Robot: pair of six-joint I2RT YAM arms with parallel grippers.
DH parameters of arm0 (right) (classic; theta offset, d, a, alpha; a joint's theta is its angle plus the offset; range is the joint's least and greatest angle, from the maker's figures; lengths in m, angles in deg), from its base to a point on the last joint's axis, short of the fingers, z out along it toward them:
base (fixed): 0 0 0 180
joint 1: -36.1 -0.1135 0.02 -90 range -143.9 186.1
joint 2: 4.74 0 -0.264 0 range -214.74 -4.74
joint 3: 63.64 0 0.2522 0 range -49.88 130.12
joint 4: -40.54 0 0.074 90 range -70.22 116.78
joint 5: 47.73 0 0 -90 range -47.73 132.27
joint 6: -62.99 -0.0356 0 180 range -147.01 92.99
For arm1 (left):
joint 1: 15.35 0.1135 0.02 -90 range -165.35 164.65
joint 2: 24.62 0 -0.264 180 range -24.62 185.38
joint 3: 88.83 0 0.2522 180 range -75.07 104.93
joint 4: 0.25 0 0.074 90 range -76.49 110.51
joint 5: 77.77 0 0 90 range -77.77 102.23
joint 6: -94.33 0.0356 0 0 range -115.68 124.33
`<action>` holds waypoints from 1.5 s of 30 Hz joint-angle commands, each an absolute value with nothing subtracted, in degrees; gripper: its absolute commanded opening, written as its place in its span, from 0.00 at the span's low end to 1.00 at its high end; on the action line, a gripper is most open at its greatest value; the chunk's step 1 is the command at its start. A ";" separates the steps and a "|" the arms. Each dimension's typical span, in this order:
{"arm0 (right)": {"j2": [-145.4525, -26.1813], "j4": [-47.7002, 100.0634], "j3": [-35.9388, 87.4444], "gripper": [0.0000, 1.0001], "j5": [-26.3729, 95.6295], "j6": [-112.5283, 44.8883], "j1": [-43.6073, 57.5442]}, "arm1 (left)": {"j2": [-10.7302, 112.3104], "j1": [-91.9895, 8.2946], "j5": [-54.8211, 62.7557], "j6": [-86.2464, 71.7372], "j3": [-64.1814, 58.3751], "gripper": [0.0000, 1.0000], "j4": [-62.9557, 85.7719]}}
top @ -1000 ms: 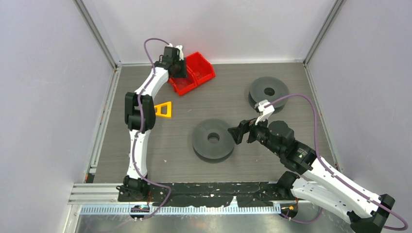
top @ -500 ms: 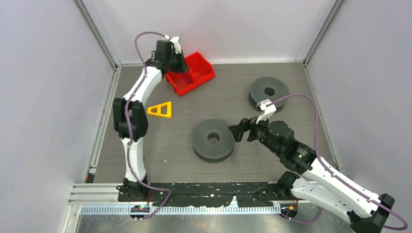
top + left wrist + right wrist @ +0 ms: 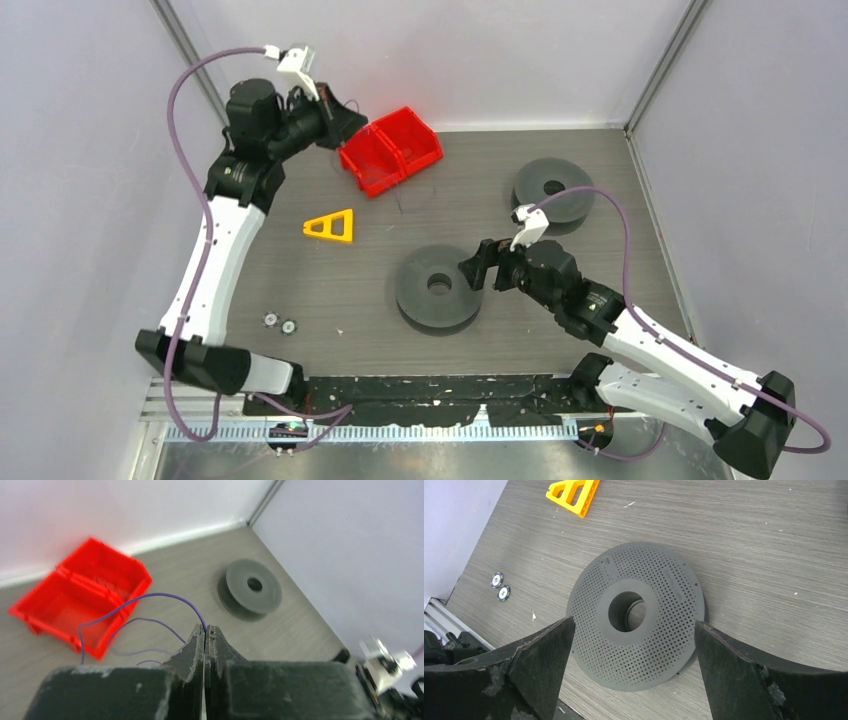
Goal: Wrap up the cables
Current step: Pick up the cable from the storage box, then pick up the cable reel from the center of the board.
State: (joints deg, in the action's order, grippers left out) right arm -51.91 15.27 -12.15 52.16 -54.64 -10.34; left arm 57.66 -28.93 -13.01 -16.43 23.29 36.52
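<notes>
Auditor: Findings, left side of the bench (image 3: 330, 290)?

Inspector: Two small round tokens (image 3: 279, 322) lie near the front left. A yellow triangle (image 3: 347, 227) lies flat behind them. The left end effector (image 3: 206, 630) is raised at the back left, its jaws pressed together on one end of the cable (image 3: 160, 594).

Auditor: Cable position?

Inspector: It is a thin wire, purplish in the wrist view. It arcs from the fingertips and loops across the red bin (image 3: 122, 560). I cannot tell whether its far end lies inside.

Auditor: Centre and right?

Inspector: The near spool (image 3: 659, 630) lies flat at mid-bench with no wire on it. The right end effector (image 3: 472, 272) is at its right edge, jaws spread wide and gripping nothing. The far spool (image 3: 577, 192) lies flat at the back right, well apart.
</notes>
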 commanded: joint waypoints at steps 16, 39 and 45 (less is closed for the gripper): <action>-62.57 29.69 -22.79 0.95 30.79 -54.81 3.16 | 18.94 -29.05 -7.71 -10.54 -23.94 0.00 39.27; -58.44 15.42 -11.69 0.06 40.06 -59.70 2.80 | 12.67 -29.69 2.22 -8.62 -26.18 0.00 40.76; -58.91 -0.87 -1.38 0.05 63.27 -62.15 -7.67 | 12.71 -29.67 1.58 -8.68 -26.11 0.00 40.76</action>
